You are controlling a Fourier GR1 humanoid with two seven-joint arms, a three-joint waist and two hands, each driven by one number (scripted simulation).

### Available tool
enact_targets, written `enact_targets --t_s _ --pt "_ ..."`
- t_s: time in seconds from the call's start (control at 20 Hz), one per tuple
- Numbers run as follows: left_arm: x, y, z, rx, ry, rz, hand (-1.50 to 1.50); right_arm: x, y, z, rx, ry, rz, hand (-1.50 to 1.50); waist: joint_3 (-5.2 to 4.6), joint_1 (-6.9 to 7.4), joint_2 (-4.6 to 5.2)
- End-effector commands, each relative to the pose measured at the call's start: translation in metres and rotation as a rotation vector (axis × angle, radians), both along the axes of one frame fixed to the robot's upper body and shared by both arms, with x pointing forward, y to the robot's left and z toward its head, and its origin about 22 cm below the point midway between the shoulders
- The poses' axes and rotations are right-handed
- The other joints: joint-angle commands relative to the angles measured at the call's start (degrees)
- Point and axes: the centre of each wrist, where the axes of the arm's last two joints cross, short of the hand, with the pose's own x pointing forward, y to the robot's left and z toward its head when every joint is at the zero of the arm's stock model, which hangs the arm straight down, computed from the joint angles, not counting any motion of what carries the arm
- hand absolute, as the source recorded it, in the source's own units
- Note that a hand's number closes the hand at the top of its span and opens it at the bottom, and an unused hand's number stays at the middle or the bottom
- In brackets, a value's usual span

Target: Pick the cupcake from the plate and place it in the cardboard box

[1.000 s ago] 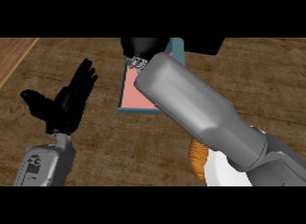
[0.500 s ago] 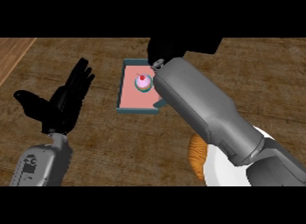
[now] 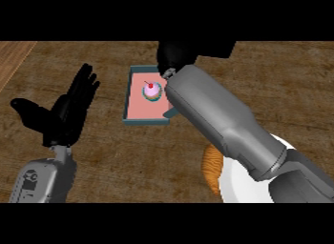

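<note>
The cupcake (image 3: 151, 90), pale with pink frosting and a red cherry, stands inside the cardboard box (image 3: 134, 120), a shallow tray with a pink floor and teal walls. My right hand (image 3: 187, 53) hovers just beyond the box's far right corner, open and holding nothing, clear of the cupcake. Its grey forearm slants over the box's right wall and hides it. The white plate (image 3: 242, 190) with a croissant-like item at its left edge lies at the lower right, mostly under that arm. My left hand (image 3: 63, 112) rests open, fingers up, left of the box.
The counter top is dark wood, with a lighter wooden strip (image 3: 4, 66) along the far left.
My right hand pulled back from over the box toward the far right, uncovering the cupcake, which now sits alone on the box floor. The left hand barely moved.
</note>
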Motion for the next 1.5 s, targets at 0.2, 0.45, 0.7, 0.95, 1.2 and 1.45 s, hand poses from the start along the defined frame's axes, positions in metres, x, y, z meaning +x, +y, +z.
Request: enact_targets --t_s 0.2,0.45,0.7,0.95,1.2,1.45 --pt "-0.005 0.001 -0.004 -0.009 0.002 0.031 0.0 -0.011 0.015 0.024 0.355 -0.335 -0.014 -1.5 0.1 -1.85 -0.57" --pt "-0.008 0.003 -0.009 0.004 0.018 0.048 0.0 -0.014 0.011 0.044 0.67 -0.482 -0.001 -1.5 0.24 -2.67 -0.94" --pt "-0.01 0.021 -0.01 0.005 0.031 0.057 0.0 -0.017 0.003 0.032 0.85 -0.612 0.02 -1.5 0.07 -3.02 -0.96" --pt "-0.02 0.034 -0.011 0.002 0.029 0.097 0.0 -0.026 -0.004 -0.004 0.901 -0.665 0.009 -1.5 0.05 -5.47 -1.8" --pt "-0.024 0.033 -0.014 -0.001 0.041 0.093 0.0 -0.044 -0.008 -0.044 0.917 -0.69 0.036 -1.5 0.05 -6.31 -2.04" --pt "-0.038 0.038 -0.033 -0.012 0.05 0.137 0.0 -0.061 -0.014 -0.058 0.927 -0.693 0.042 -1.5 0.04 -7.42 -2.26"
